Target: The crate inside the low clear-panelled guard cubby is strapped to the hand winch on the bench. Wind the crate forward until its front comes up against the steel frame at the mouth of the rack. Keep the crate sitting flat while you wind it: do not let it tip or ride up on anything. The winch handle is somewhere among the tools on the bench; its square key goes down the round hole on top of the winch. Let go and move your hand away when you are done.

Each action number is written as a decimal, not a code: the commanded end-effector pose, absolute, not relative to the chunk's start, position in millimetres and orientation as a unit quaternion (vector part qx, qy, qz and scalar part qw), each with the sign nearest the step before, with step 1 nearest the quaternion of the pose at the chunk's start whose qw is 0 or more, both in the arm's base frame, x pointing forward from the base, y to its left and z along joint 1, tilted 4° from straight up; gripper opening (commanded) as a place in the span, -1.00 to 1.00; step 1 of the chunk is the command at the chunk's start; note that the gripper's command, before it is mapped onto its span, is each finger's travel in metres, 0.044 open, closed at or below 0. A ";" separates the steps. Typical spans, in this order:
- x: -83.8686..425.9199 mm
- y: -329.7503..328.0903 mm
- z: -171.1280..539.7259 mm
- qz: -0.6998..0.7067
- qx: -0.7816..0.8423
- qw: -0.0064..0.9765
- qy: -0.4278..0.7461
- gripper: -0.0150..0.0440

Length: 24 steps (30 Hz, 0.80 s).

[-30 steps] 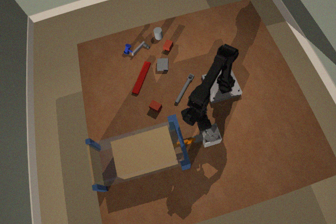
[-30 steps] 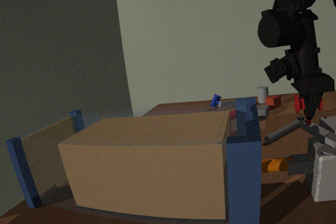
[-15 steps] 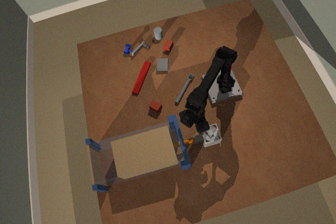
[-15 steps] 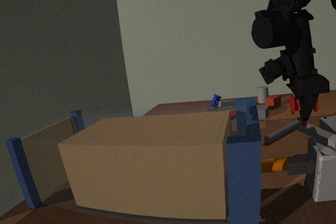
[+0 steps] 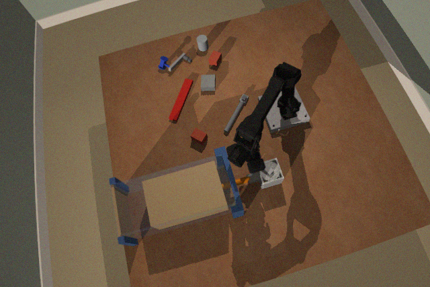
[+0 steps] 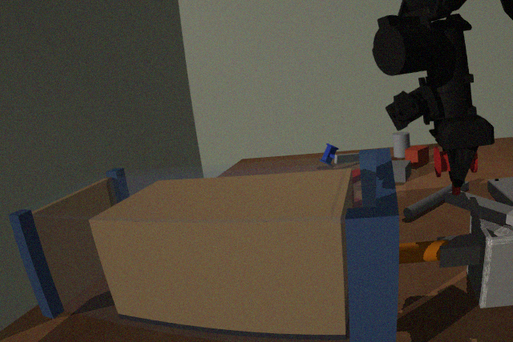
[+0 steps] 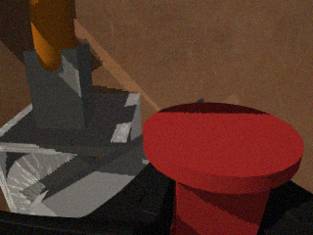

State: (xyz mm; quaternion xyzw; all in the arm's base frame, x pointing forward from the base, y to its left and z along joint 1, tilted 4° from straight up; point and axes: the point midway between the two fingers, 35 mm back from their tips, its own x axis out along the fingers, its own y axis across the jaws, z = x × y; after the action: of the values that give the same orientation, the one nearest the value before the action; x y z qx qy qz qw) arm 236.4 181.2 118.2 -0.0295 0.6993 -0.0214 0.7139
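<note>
Black gripper (image 5: 256, 165) (image 6: 456, 172) (image 7: 200, 155) pinching the red knob (image 6: 442, 162) (image 7: 222, 144) of the crank, up by the grey winch (image 5: 271, 183) (image 6: 497, 274) (image 7: 29, 148), big tan crate (image 5: 185, 195) (image 6: 219, 271) sitting flat inside the see-through cubby, close behind the blue frame (image 5: 229, 177) (image 6: 373, 271)
</note>
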 end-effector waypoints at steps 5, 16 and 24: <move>251.0 195.0 117.9 -0.013 -0.022 0.724 0.690 -0.49; 258.0 204.0 118.0 -0.012 -0.021 0.724 0.690 -0.49; 262.3 210.9 118.0 -0.012 -0.021 0.724 0.690 -0.49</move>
State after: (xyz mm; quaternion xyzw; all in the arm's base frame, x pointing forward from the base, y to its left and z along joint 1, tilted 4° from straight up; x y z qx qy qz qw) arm 254.2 198.1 118.3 -0.0295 0.6964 -0.0213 0.7167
